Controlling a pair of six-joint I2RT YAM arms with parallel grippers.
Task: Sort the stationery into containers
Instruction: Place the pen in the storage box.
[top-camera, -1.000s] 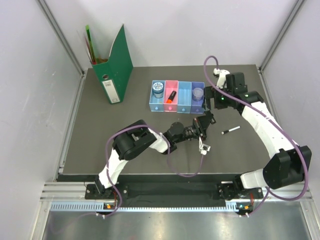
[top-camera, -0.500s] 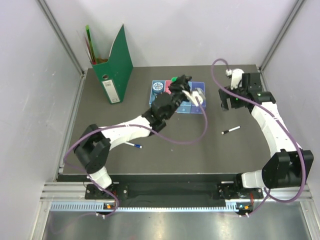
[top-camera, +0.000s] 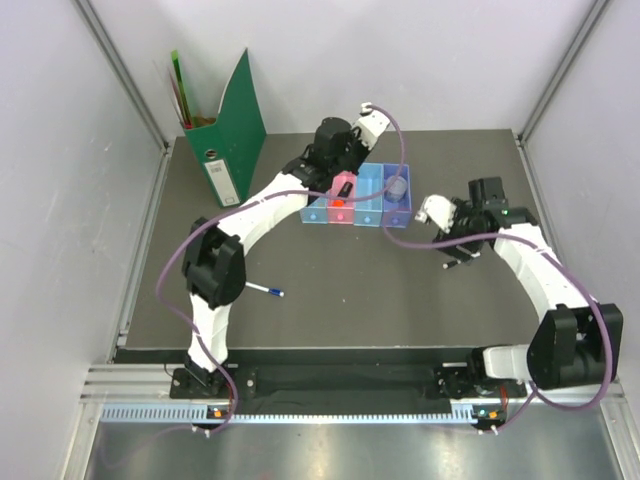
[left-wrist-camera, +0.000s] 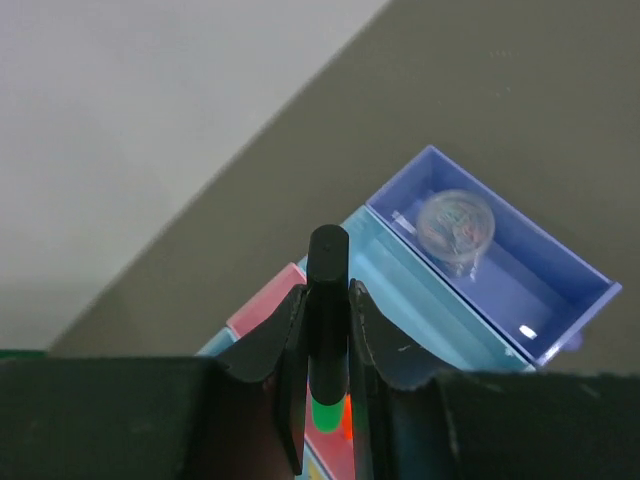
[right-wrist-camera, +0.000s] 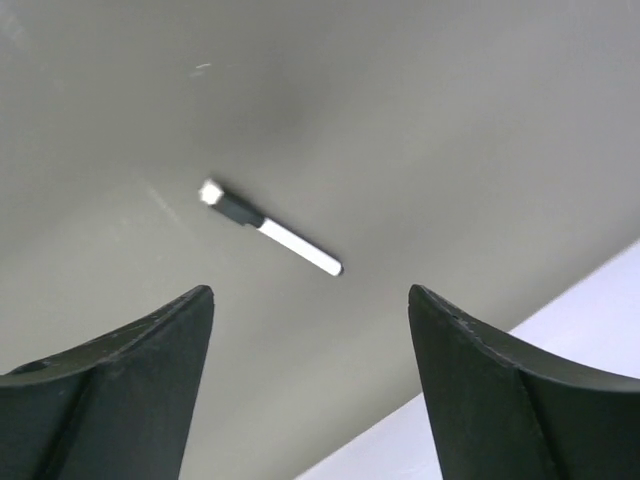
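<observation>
My left gripper is shut on the black green-capped marker, which hangs over the pink tray and the light blue tray. From above, that gripper hovers over the row of trays. An orange highlighter lies in the pink tray. A clear disc sits in the purple tray. My right gripper is open, directly above a black-and-white pen on the table. A white pen with blue cap lies at the near left.
A tall green file holder with coloured sheets stands at the back left. The leftmost blue tray is partly hidden under my left arm. Pale walls enclose the table on three sides.
My left arm swung from the table's middle out to above the trays, carrying the marker. My right arm came away from the trays and down over the black-and-white pen, its jaws narrowing slightly.
</observation>
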